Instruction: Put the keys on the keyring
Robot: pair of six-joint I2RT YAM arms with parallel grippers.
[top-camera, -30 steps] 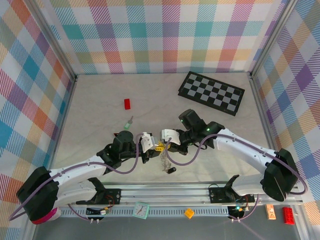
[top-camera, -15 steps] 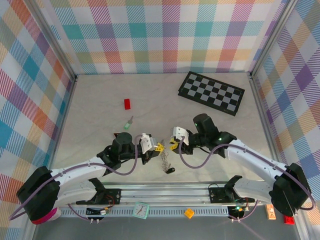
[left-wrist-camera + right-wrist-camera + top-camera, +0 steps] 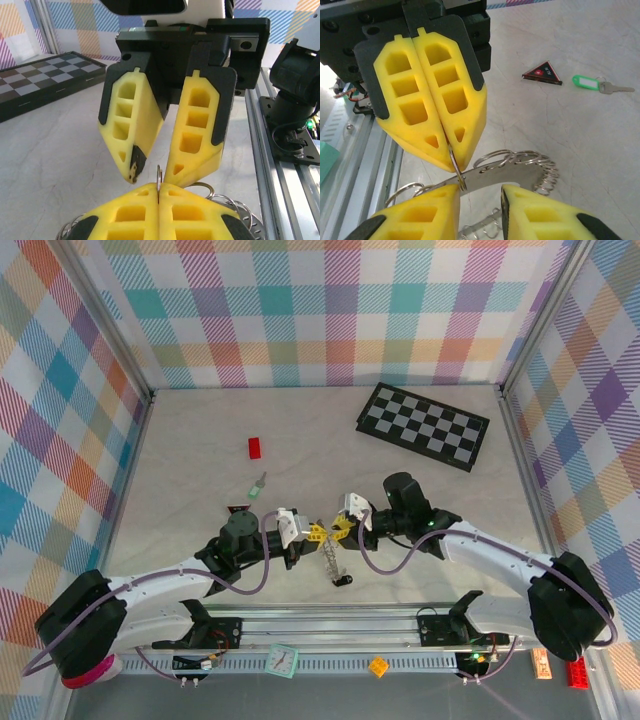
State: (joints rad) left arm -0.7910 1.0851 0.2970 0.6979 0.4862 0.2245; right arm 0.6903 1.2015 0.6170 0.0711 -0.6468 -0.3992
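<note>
Your left end effector (image 3: 454, 152) was clamped shut on a small ring of the keyring (image 3: 520, 170), whose chain hung below it toward the table (image 3: 200, 450). Your right end effector (image 3: 153, 174) met it tip to tip, its fingers spread around the ring. The black key (image 3: 343, 580) lay just below the chain's end. The green key (image 3: 258, 487) lay well apart, beyond the left end effector.

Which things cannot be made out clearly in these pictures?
Top view: too small to tell whether the tiny black-headed key hangs on the thin silver metal keyring.
Left wrist view: the left end effector hides most of the keyring.
Right wrist view: the bottom edge cuts off its lower rings.
</note>
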